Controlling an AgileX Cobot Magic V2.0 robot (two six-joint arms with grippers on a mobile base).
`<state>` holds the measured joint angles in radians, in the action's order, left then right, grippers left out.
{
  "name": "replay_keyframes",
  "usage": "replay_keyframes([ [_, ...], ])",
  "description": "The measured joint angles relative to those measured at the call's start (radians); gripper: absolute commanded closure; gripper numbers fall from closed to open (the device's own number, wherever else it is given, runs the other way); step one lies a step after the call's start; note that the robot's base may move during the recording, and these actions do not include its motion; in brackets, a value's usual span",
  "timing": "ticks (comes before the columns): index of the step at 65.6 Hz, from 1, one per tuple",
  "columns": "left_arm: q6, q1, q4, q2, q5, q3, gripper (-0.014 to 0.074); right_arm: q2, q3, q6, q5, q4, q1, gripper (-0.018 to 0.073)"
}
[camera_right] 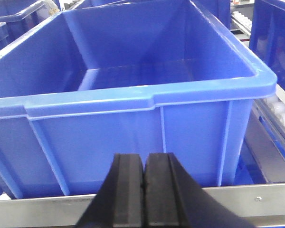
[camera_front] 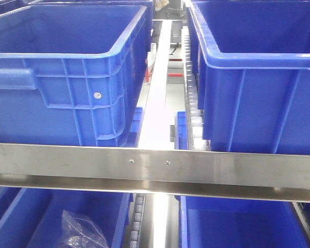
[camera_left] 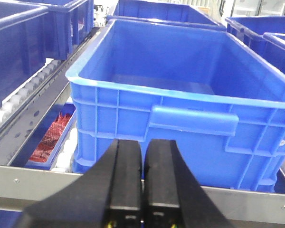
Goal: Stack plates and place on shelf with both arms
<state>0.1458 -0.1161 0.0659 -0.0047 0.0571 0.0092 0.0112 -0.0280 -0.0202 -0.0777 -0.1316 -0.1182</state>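
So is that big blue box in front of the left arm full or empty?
Empty. The left wrist view looks down into the blue box and shows only its bare floor and walls, with no plates inside.

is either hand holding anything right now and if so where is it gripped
Nothing is held. The left hand and right hand are both shut and empty.

warehouse racking; blue plastic crates (camera_front: 67, 77), roller tracks (camera_front: 192, 88), steel rail (camera_front: 155, 165)
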Motion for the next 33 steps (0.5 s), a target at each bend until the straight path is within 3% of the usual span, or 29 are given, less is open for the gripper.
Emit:
replay_keyframes([
  [33, 0.0, 0.0, -0.004, 0.0, 0.0, 0.0, 0.0493, 0.0, 0.0, -0.002, 0.0, 0.0, 0.0, 0.0504],
])
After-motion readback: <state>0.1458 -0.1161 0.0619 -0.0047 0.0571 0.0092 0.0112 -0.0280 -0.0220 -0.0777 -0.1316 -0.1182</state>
